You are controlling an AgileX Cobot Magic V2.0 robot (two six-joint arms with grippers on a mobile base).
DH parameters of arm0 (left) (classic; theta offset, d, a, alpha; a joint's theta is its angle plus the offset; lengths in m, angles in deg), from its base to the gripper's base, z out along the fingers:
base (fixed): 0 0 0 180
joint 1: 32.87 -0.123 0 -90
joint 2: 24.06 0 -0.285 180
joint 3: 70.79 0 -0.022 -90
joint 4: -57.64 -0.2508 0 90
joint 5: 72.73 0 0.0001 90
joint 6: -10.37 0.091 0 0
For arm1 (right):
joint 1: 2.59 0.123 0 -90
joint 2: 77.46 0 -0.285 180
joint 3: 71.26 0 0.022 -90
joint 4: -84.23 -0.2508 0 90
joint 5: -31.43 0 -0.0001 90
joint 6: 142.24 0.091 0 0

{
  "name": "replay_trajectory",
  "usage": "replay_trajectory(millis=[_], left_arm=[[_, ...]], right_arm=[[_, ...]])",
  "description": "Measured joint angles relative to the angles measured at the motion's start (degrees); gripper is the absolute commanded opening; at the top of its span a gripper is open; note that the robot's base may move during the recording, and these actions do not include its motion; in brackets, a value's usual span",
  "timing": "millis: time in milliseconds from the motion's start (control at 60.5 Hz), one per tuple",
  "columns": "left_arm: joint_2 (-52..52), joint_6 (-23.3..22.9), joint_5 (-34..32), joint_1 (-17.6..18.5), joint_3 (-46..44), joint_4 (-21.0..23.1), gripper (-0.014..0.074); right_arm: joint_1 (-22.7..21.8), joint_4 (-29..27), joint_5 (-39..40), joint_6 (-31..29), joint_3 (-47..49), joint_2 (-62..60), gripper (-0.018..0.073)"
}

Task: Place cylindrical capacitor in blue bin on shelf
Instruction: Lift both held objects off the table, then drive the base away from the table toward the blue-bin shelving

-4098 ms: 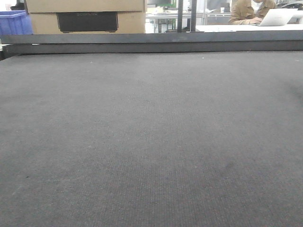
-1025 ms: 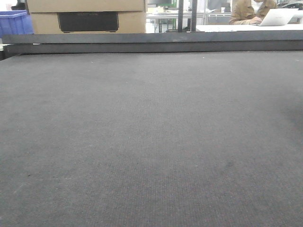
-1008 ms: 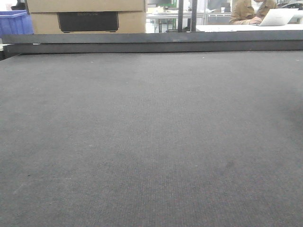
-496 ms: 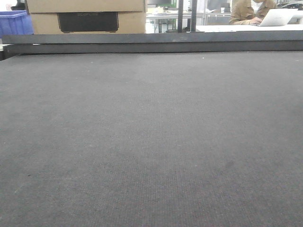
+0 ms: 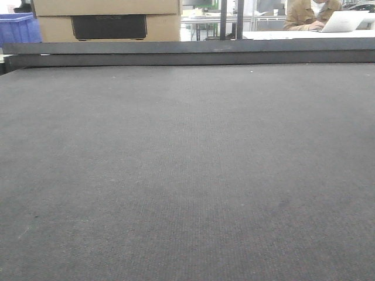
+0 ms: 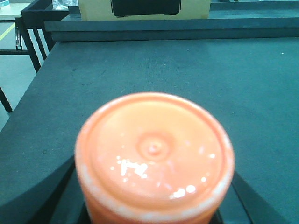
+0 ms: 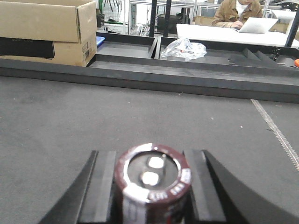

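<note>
Cylindrical capacitor (image 7: pixel 153 173): standing upright, being pinched between pads of right gripper (image 7: pixel 150 198) over grey tabletop (image 7: pixel 60 121). Left gripper (image 6: pixel 154 212): flanking orange-capped cylinder (image 6: pixel 154 154); grip hidden, cannot tell. Pick judged done; carrying to shelf and binning remaining; shelf showing nowhere.

Front view: flat, even overhead light lay on the grey tabletop (image 5: pixel 187 175). There were no hard shadows, the grain was fine, and the background past the far edge was brighter and slightly washed out.

Left wrist view: a green-blue cast. The orange cap (image 6: pixel 154 156) sat too close and was soft-focused, speckled with white glints, with dark shadow pooled beneath it.

Right wrist view: the cylindrical capacitor (image 7: pixel 153 179) was blurred up close, with glare on its rim. The cardboard box (image 7: pixel 46 28) behind it looked sharper.
</note>
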Motion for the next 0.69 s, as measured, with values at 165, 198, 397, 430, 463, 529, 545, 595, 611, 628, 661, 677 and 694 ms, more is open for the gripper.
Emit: replay_trajectory(millis=[165,198,397,430,463,529,545,595,611,628,661,677,694], left_arm=[[0.0,0.0,0.0,0.0,0.0,0.0,-0.0111],[0.0,0.0,0.0,0.0,0.0,0.0,-0.0111],[0.0,0.0,0.0,0.0,0.0,0.0,-0.0111],[0.0,0.0,0.0,0.0,0.0,0.0,-0.0111],[0.0,0.0,0.0,0.0,0.0,0.0,-0.0111],[0.0,0.0,0.0,0.0,0.0,0.0,-0.0111],[0.0,0.0,0.0,0.0,0.0,0.0,-0.0111],[0.0,0.0,0.0,0.0,0.0,0.0,-0.0111],[0.0,0.0,0.0,0.0,0.0,0.0,-0.0111],[0.0,0.0,0.0,0.0,0.0,0.0,-0.0111],[0.0,0.0,0.0,0.0,0.0,0.0,-0.0111],[0.0,0.0,0.0,0.0,0.0,0.0,-0.0111],[0.0,0.0,0.0,0.0,0.0,0.0,-0.0111]], right_arm=[[0.0,0.0,0.0,0.0,0.0,0.0,-0.0162],[0.0,0.0,0.0,0.0,0.0,0.0,-0.0162],[0.0,0.0,0.0,0.0,0.0,0.0,-0.0162],[0.0,0.0,0.0,0.0,0.0,0.0,-0.0162],[0.0,0.0,0.0,0.0,0.0,0.0,-0.0162],[0.0,0.0,0.0,0.0,0.0,0.0,-0.0162],[0.0,0.0,0.0,0.0,0.0,0.0,-0.0162],[0.0,0.0,0.0,0.0,0.0,0.0,-0.0162],[0.0,0.0,0.0,0.0,0.0,0.0,-0.0162],[0.0,0.0,0.0,0.0,0.0,0.0,-0.0162],[0.0,0.0,0.0,0.0,0.0,0.0,-0.0162],[0.0,0.0,0.0,0.0,0.0,0.0,-0.0162],[0.0,0.0,0.0,0.0,0.0,0.0,-0.0162]])
